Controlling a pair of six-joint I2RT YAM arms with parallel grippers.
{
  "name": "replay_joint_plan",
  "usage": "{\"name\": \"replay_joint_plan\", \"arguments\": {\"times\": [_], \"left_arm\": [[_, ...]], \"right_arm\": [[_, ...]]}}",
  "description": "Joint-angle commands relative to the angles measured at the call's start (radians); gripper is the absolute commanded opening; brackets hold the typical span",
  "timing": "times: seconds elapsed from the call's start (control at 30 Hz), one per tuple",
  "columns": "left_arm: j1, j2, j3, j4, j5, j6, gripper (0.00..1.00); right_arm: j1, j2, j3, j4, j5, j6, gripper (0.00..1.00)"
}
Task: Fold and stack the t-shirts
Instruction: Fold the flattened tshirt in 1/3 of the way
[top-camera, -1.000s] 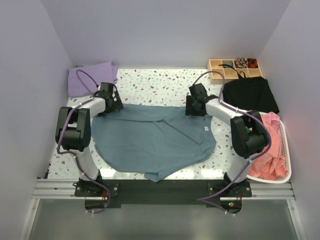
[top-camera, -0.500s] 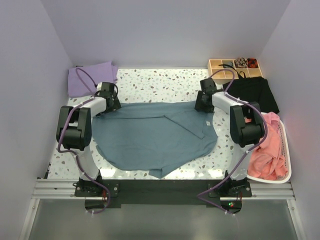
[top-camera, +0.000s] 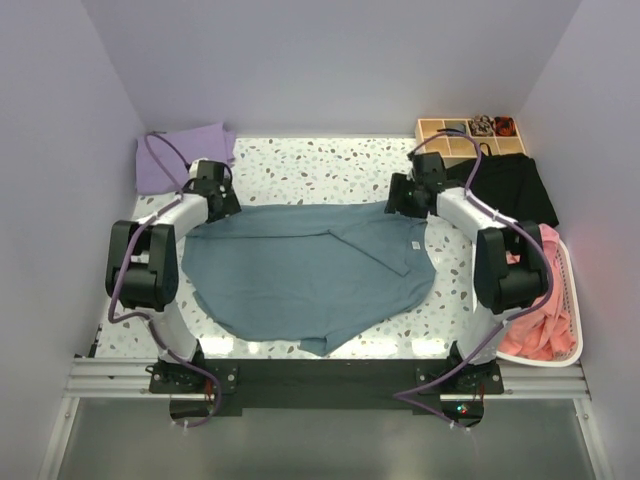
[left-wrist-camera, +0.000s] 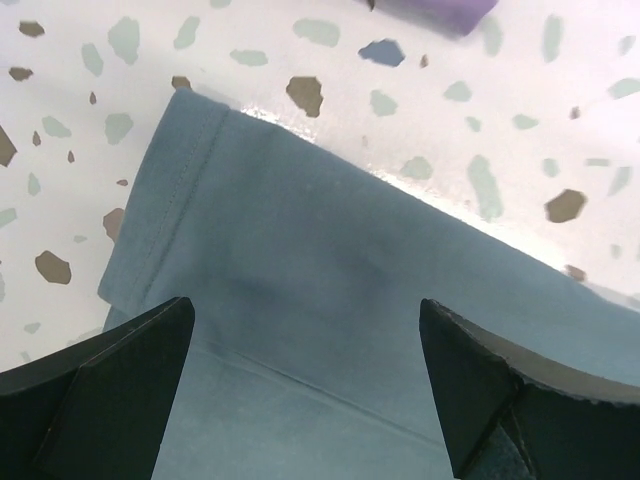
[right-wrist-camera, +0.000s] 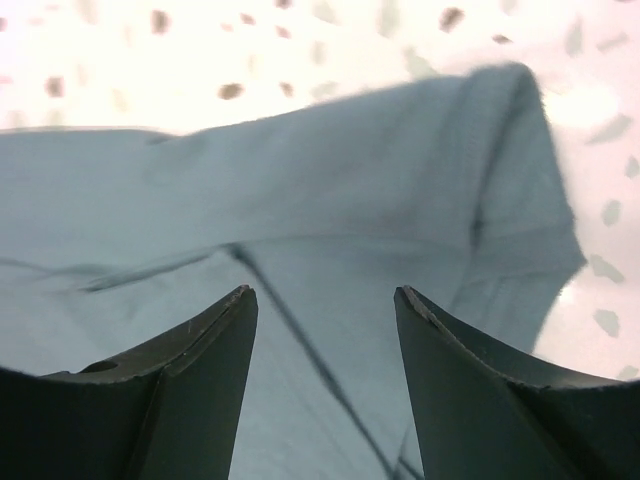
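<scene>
One purple shirt (top-camera: 185, 158) lies folded at the table's (top-camera: 330, 165) far-left corner, the blue shirt (top-camera: 300, 280) sprawls mid-table only part-folded, left gripper (left-wrist-camera: 302, 310) and right gripper (right-wrist-camera: 322, 292) both spread empty over its far corners, and pink shirts (top-camera: 535, 320) wait in the basket (top-camera: 573, 290).

High rear camera looks down; both wrist cameras face down, close over the shared slate-blue cloth t-shirt (top-camera: 300, 280).

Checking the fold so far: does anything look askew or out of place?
The slate-blue t-shirt lies unevenly. Its right side is folded over on a diagonal, leaving a slanted edge across the cloth, and its rounded near hem reaches the front edge of the table.
</scene>
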Motion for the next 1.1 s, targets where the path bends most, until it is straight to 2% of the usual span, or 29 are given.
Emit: {"name": "replay_joint_plan", "arguments": {"times": [0.0,0.17,0.67,1.07], "left_arm": [[-0.008,-0.106,0.009,0.009,0.048,-0.01,1.0],[-0.018,-0.138,-0.005,-0.008,0.06,-0.015,1.0],[-0.024,-0.162,-0.039,0.001,0.055,-0.007,1.0],[-0.025,-0.133,-0.037,0.006,0.069,-0.003,1.0]], "right_arm": [[0.05,-0.062,0.008,0.053,-0.148,-0.054,0.62],[0.088,0.016,0.047,0.039,-0.24,-0.083,0.61],[0.111,0.15,0.135,0.004,-0.244,-0.137,0.57],[0.11,0.203,0.153,-0.024,-0.244,-0.151,0.41]]}}
